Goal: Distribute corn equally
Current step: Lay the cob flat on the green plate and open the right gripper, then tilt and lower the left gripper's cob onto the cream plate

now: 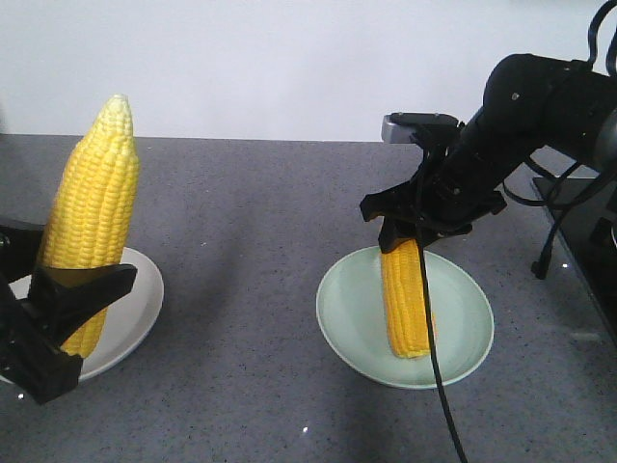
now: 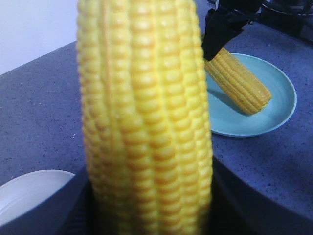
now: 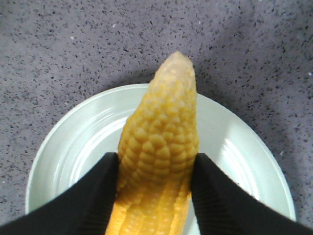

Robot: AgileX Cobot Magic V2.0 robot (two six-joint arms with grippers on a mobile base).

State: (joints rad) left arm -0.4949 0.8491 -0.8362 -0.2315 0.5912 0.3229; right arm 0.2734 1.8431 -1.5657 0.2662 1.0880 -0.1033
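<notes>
My left gripper [image 1: 72, 289] was clamped on a corn cob [image 1: 92, 217], my jaws pressing its lower half from either side. The cob stood nearly upright, its pale tip well above my jaws, and its base hung over the white plate [image 1: 135, 313] just beneath them. My right gripper [image 1: 410, 227] was closed on a second corn cob [image 1: 405, 299], my black fingers [image 3: 95, 196] squeezing its flanks. Seen from that wrist, its tapered tip reached out beyond my jaws. This cob slanted down from my jaws, its lower end resting on the green plate [image 1: 468, 333] below them. Both plates sat on the speckled grey countertop [image 1: 251, 241].
</notes>
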